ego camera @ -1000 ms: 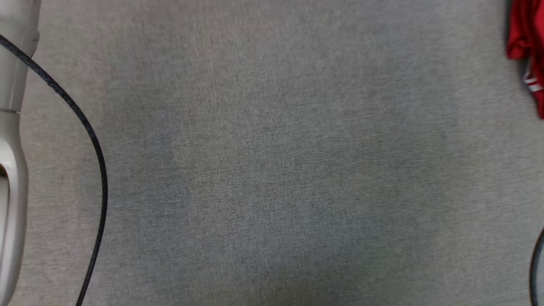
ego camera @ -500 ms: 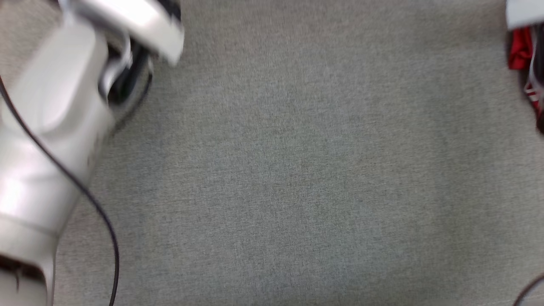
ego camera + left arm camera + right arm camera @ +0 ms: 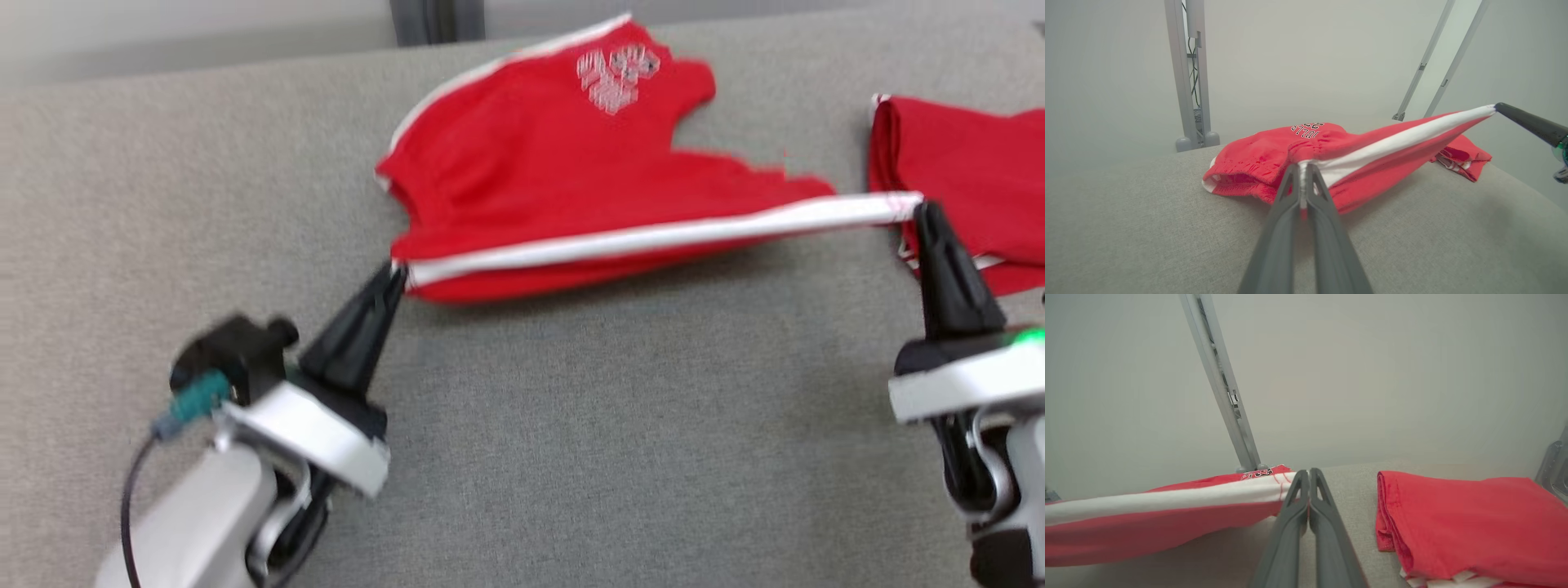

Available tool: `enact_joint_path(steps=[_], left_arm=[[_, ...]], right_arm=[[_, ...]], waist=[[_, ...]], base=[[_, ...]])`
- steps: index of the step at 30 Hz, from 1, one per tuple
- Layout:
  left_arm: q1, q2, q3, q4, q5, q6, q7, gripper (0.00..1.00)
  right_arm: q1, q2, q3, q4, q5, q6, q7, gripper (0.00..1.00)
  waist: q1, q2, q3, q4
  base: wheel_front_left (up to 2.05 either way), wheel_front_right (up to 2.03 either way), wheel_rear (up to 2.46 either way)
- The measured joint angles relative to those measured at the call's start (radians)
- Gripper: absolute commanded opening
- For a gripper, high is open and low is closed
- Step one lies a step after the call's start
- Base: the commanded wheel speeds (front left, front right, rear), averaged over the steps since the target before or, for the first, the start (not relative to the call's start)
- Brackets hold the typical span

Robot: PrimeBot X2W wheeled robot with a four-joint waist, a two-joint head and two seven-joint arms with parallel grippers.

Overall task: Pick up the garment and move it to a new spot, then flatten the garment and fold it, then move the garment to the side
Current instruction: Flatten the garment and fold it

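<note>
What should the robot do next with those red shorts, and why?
The left tool and right tool each pinch an end of the white stripe on the red shorts; their far part lies rumpled on the grey table. So probably draw both toward the robot, stripe taut, to spread them flat.

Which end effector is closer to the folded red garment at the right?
Right. The right end effector is just beside the folded garment, pinching one end of the red shorts; the left end effector grips their far end.

This looks like a robot test lab. Bare pale walls (image 3: 1372, 375) and aluminium frame posts (image 3: 1188, 81) stand behind a grey cloth-covered bench (image 3: 571, 457).
</note>
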Motion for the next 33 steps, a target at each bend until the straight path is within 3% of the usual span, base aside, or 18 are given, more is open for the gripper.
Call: enact_joint_path(steps=[5, 10, 15, 20, 25, 33], left_arm=[[0.177, 0.009, 0.020, -0.121, 0.028, 0.075, 0.000, 0.00], [0.307, 0.034, 0.029, -0.224, 0.033, 0.120, 0.000, 0.00], [0.355, 0.041, 0.020, -0.269, -0.008, 0.122, 0.025, 0.00], [0.351, -0.047, 0.028, -0.224, -0.163, 0.079, 0.089, 0.00], [0.285, -0.127, 0.042, -0.140, -0.259, 0.046, 0.141, 0.00], [0.151, -0.245, 0.092, -0.004, -0.330, 0.048, 0.149, 0.00]], right_arm=[[0.127, 0.011, -0.047, -0.078, -0.042, 0.000, 0.000, 0.00], [0.255, 0.037, -0.113, -0.171, -0.074, 0.001, 0.000, 0.00], [0.305, 0.056, -0.152, -0.196, -0.111, 0.001, 0.065, 0.00], [0.220, 0.055, -0.132, -0.109, -0.174, 0.000, 0.186, 0.00], [0.050, 0.043, -0.116, 0.040, -0.220, 0.000, 0.231, 0.00], [-0.234, -0.006, -0.035, 0.321, -0.250, 0.000, 0.290, 0.00]], waist=[[-0.0001, 0.0000, -0.084, 0.003], [-0.0001, 0.0000, -0.147, 0.013], [-0.0001, 0.0000, -0.186, 0.026], [-0.0001, 0.0000, -0.194, 0.041], [-0.0002, -0.0001, -0.167, 0.063], [-0.0001, -0.0001, -0.084, 0.120]], base=[[0.00, 0.00, 0.00], [0.00, 0.00, 0.00], [0.00, 0.00, 0.00], [0.00, 0.00, 0.00], [0.00, 0.00, 0.00], [0.00, 0.00, 0.00]])
